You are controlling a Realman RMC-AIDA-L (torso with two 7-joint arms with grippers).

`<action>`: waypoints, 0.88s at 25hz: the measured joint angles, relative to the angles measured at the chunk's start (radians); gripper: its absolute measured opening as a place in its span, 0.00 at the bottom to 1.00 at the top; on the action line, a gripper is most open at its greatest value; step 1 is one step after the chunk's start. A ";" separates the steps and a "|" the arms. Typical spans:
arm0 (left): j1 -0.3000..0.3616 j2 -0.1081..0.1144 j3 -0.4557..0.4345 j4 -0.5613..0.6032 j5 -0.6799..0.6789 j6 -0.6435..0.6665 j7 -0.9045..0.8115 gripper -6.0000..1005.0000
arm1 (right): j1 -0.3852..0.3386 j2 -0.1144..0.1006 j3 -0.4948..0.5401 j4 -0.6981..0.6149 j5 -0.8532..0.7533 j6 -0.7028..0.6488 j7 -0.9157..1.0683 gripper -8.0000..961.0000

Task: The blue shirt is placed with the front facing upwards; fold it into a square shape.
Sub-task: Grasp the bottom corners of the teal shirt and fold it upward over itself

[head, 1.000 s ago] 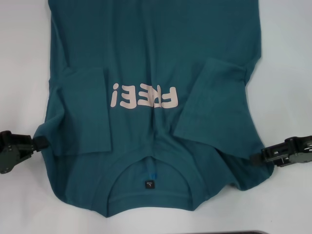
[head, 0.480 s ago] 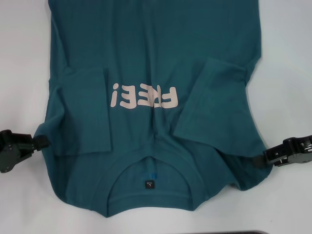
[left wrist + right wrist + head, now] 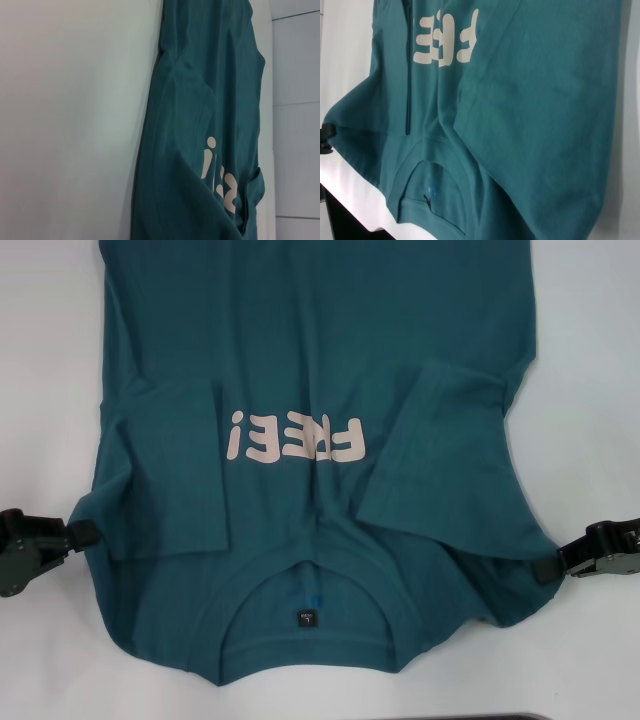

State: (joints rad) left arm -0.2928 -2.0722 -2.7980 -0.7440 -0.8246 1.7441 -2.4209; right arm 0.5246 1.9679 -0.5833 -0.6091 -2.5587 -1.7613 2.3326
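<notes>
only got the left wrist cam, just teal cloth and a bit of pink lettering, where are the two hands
Observer: In the head view the left hand is at the blue shirt's edge on the robot's left, near the shoulder. The right hand is at the opposite edge.
Operator: sleeves folded in yet
Observer: Yes. The left sleeve and the right sleeve both lie folded in over the front, on either side of the lettering.
Operator: which end is nearest the robot
Observer: The collar, with its small dark label showing inside the neck.
</notes>
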 joint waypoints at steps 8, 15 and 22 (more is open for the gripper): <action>0.003 0.019 0.040 -0.004 0.001 0.040 0.000 0.01 | -0.008 -0.016 0.000 -0.041 -0.037 -0.033 0.004 0.04; 0.023 0.059 0.133 -0.010 0.040 0.084 -0.009 0.01 | -0.028 -0.048 0.003 -0.130 -0.085 -0.107 0.038 0.02; 0.027 0.052 0.138 -0.020 0.106 0.102 -0.004 0.01 | -0.025 -0.036 -0.006 -0.132 -0.146 -0.117 0.033 0.02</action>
State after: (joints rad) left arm -0.2657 -2.0197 -2.6604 -0.7638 -0.7184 1.8458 -2.4252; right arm 0.4992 1.9319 -0.5891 -0.7406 -2.7043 -1.8788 2.3660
